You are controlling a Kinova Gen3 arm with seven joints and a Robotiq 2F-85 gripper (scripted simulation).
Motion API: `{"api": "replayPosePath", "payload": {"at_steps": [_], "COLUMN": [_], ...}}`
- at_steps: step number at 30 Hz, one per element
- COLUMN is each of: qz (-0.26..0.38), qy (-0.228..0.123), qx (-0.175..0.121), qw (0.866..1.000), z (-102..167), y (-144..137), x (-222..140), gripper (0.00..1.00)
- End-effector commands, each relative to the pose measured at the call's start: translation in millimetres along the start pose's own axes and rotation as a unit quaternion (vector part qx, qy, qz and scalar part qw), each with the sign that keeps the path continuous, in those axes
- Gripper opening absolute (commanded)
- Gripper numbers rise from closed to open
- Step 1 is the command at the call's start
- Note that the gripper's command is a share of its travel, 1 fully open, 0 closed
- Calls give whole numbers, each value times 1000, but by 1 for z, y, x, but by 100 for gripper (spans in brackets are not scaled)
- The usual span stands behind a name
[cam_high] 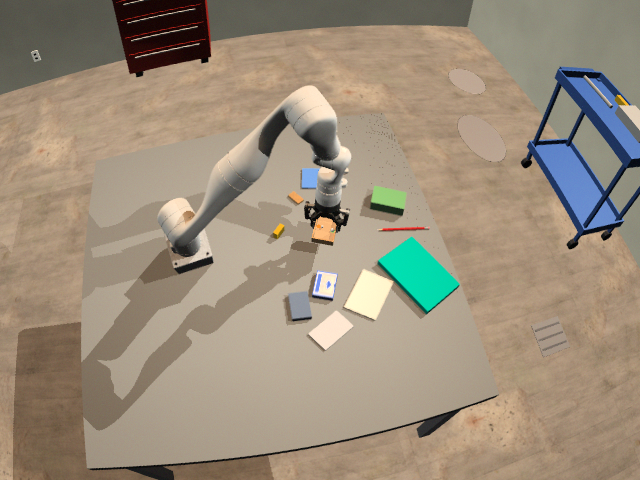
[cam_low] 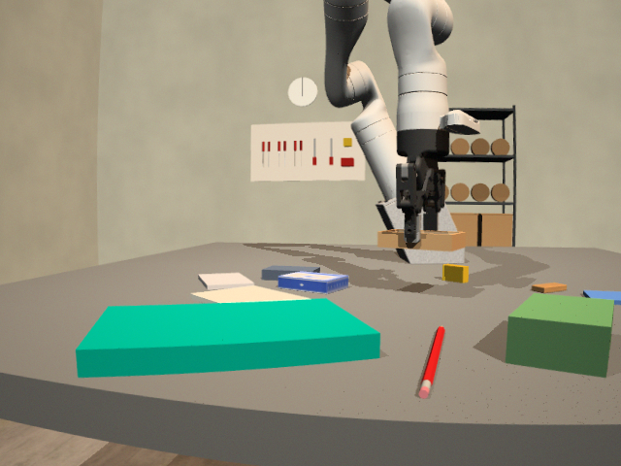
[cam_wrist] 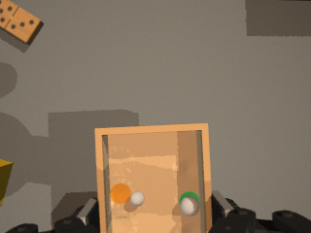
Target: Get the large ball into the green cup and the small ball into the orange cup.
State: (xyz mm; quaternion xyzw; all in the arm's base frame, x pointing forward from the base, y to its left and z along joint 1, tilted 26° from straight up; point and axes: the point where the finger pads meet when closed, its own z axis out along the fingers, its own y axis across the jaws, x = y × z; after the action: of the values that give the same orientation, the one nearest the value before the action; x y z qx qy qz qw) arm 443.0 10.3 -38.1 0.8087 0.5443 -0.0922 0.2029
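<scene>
Gripper (cam_low: 418, 235): your fingers are clamped on the wooden puzzle (cam_wrist: 153, 177).
Where: you hold it up above the table (cam_high: 206, 361).
Way it points: long side runs straight out from the fingers.
Tilt: nearly level.
Look: light wood box. Large ball (cam_wrist: 190, 206) sits at the green cup (cam_wrist: 189, 197). Small ball (cam_wrist: 137, 198) touches the orange cup (cam_wrist: 120, 193).
</scene>
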Motion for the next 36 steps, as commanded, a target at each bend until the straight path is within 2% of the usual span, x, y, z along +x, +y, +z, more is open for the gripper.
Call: {"api": "replayPosePath", "payload": {"at_steps": [1, 6, 16, 20, 22, 24, 26, 27, 29, 31, 33, 36], "qz": [5, 5, 5, 5, 5, 5, 5, 5, 5, 5, 5, 5], "qy": [4, 17, 4, 1, 9, 20, 11, 3, 20, 20, 3, -4], "qx": [3, -4, -10, 17, 2, 0, -14, -13, -15, -15, -13, -6], "qw": [1000, 1000, 1000, 1000, 1000, 1000, 1000, 1000, 1000, 1000, 1000, 1000], "z": [0, 0, 0, 0, 0, 0, 0, 0, 0, 0, 0, 0], "y": [3, 3, 3, 4, 3, 3, 3, 3, 3, 3, 3, 3], "x": [-2, -3, -2, -2, -2, -3, -2, -2, -3, -3, -2, -2], "gripper": [73, 73, 73, 73, 73, 73, 73, 73, 73, 73, 73, 73]}}
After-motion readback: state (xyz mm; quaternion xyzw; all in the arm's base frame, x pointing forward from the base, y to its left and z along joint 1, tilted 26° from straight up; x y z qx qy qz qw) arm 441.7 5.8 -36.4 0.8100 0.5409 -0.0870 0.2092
